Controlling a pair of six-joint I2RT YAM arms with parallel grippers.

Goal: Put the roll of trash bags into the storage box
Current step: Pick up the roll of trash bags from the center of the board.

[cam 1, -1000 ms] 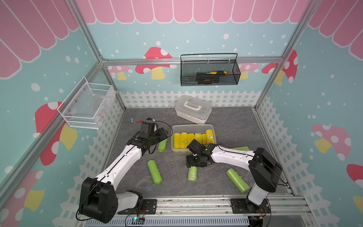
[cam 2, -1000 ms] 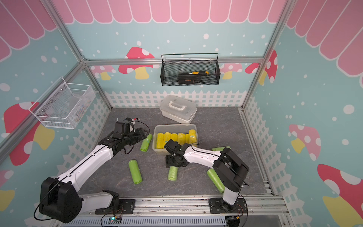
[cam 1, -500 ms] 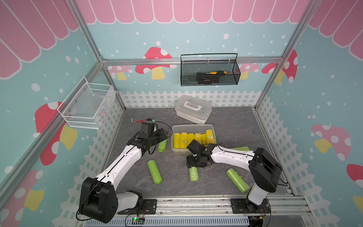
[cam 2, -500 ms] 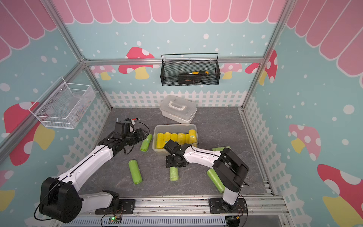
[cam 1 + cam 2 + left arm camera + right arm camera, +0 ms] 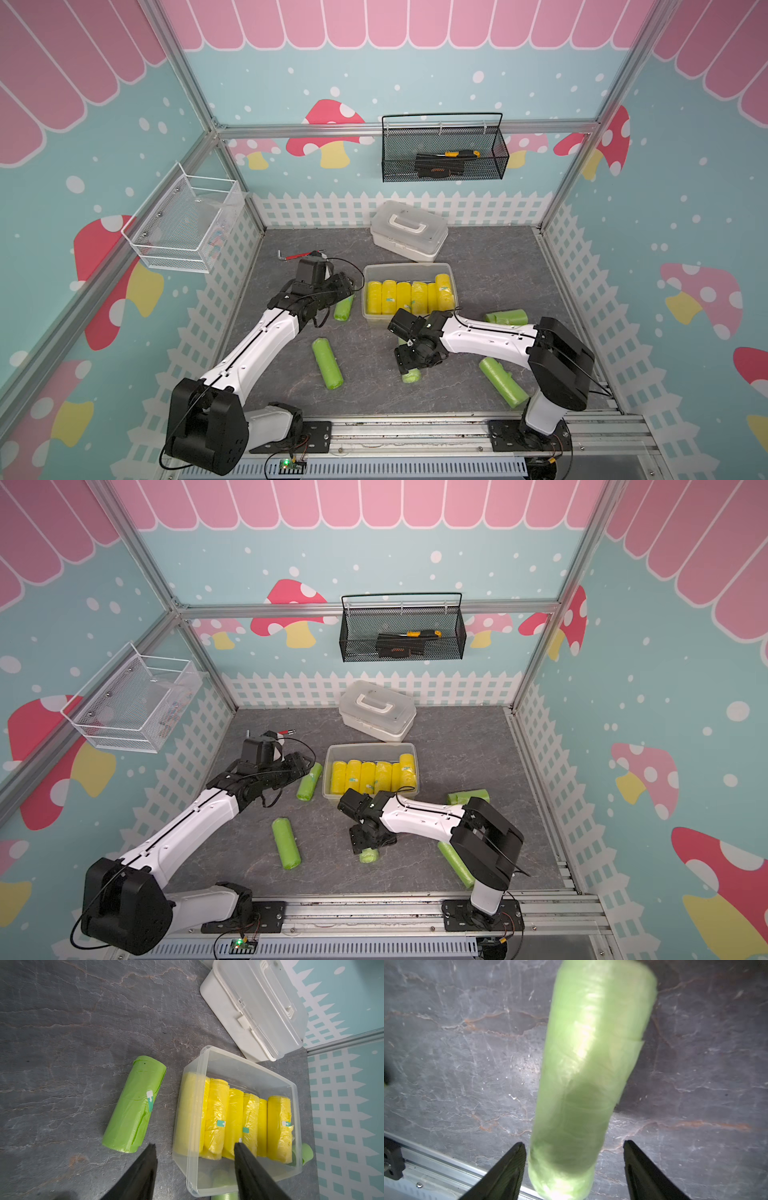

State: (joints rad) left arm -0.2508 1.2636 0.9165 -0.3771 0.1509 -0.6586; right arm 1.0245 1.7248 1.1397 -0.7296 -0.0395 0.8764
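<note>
Right gripper (image 5: 574, 1142) is down low, jaws spread on either side of the green roll of trash bags (image 5: 587, 1064) without pinching it. The roll is outside the storage box (image 5: 409, 266), near its front wall. Yellow rolls (image 5: 399, 297) fill the box. Left gripper (image 5: 195, 1144) gapes empty above the table, to the left of the box.

Clear, smooth plastic storage box (image 5: 249, 1072) and crinkly, glossy film on the green roll (image 5: 587, 1064) — matt, veined stone-look tabletop (image 5: 62, 1022).
</note>
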